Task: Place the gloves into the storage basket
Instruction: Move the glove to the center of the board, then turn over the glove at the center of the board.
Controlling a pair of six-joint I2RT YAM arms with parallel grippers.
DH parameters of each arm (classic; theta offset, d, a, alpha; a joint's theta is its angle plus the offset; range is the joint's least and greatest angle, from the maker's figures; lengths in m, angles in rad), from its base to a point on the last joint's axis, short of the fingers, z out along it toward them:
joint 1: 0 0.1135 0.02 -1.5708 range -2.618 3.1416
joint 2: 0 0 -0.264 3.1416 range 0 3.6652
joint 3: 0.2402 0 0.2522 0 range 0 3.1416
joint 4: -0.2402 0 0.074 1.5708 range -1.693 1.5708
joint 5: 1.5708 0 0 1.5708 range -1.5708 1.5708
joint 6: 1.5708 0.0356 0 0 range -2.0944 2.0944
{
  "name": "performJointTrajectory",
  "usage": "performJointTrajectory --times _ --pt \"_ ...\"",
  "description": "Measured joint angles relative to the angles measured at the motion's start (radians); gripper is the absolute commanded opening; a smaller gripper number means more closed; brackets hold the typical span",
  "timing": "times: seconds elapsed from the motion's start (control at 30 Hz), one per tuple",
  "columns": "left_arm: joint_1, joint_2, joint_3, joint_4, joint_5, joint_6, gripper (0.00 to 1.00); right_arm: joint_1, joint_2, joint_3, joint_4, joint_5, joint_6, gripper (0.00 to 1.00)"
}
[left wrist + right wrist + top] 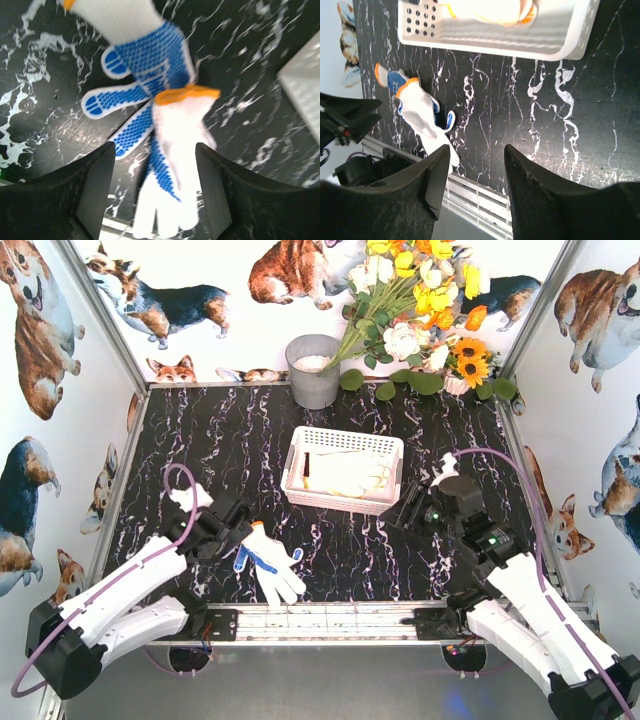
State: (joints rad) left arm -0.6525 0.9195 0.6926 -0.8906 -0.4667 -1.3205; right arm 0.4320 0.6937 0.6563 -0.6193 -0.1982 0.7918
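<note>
**Two gloves out on the surface, both hands empty**

Top view: left hand (235, 525) is spread and holds nothing, just left of the loose gloves (268, 562) near the front of the surface (340, 560). Right hand (405, 510) has its fingers apart, empty, just beside the basket (343, 504) at its right front corner. One basket, one grey bucket (313, 375) at the back. Heaped gloves (350, 472) lie inside the basket; can't count them.

Left wrist: fingers (95, 180) are wide, above the loose gloves. Two, overlapping: one blue-dotted side up, one white-backed across its fingers. Can't tell if there's contact. Dotted glove's cuff is cut off at the top and blurred.

Right wrist: fingers are apart over bare surface, nothing between them. Basket is cropped at the top; loose gloves sit far left.
</note>
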Motion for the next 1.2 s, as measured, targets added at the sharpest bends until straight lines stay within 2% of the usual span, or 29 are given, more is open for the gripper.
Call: performJointTrajectory --times 0.2,0.57,0.93,1.0,1.1,1.2 --pt "0.0 0.009 -0.114 0.05 0.116 0.052 0.57 0.044 0.034 0.0 0.001 -0.047 -0.004 0.51" --pt "0.0 0.085 -0.146 0.165 0.229 0.098 0.47 0.071 0.035 0.0 0.001 -0.06 0.0 0.51" --pt "0.0 0.098 -0.178 0.198 0.254 0.13 0.31 0.071 0.035 0.0 -0.008 -0.055 -0.001 0.51" --pt "0.0 0.097 -0.181 0.198 0.255 0.134 0.31 0.071 0.035 0.0 -0.014 -0.055 -0.005 0.51" --pt "0.0 0.081 -0.18 0.193 0.248 0.148 0.19 0.071 0.037 0.009 -0.042 -0.048 -0.021 0.52" --pt "0.0 0.052 -0.167 0.158 0.223 0.16 0.17 0.071 0.059 0.063 -0.109 -0.036 -0.058 0.53"
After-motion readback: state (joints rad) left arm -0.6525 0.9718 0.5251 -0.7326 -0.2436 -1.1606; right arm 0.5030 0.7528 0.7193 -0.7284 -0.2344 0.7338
